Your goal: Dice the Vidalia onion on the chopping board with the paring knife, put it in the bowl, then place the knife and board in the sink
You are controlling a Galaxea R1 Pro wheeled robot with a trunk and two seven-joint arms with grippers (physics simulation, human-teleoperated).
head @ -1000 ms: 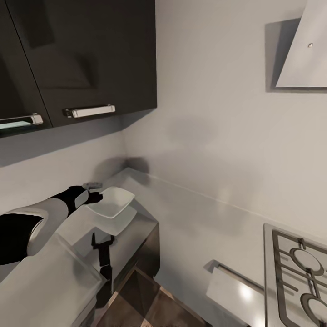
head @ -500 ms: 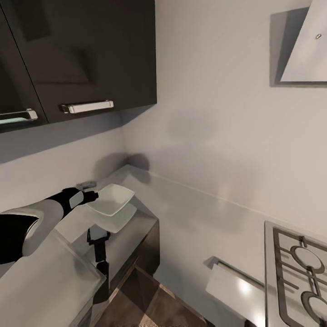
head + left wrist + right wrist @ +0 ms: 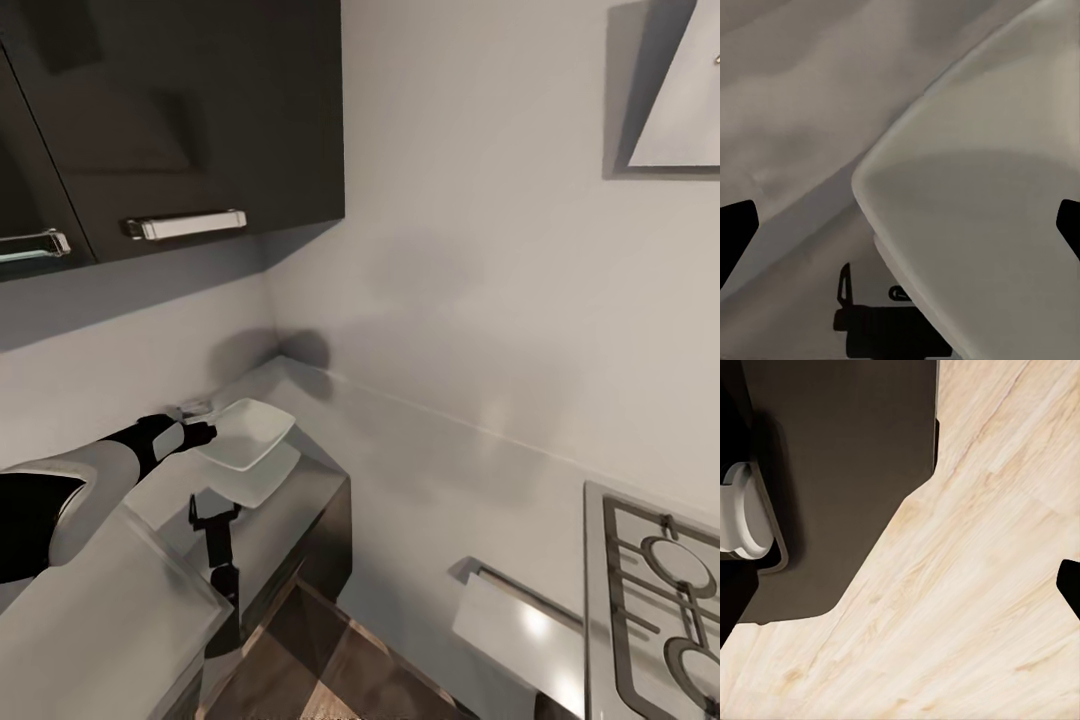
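In a kitchen corner under glossy black upper cabinets (image 3: 190, 110) with chrome bar handles, the robot's left gripper (image 3: 200, 433) reaches across the mirror-like grey countertop (image 3: 290, 490) to the near rim of the shallow white squarish bowl (image 3: 248, 434). The left wrist view shows its dark fingertips (image 3: 735, 232) spread wide apart, the bowl (image 3: 982, 225) lying between them, not clamped. The right wrist camera looks down on pale wood-plank floor (image 3: 967, 607); whether the right gripper is parted or closed cannot be told. A steel hob (image 3: 650, 600) sits well apart.
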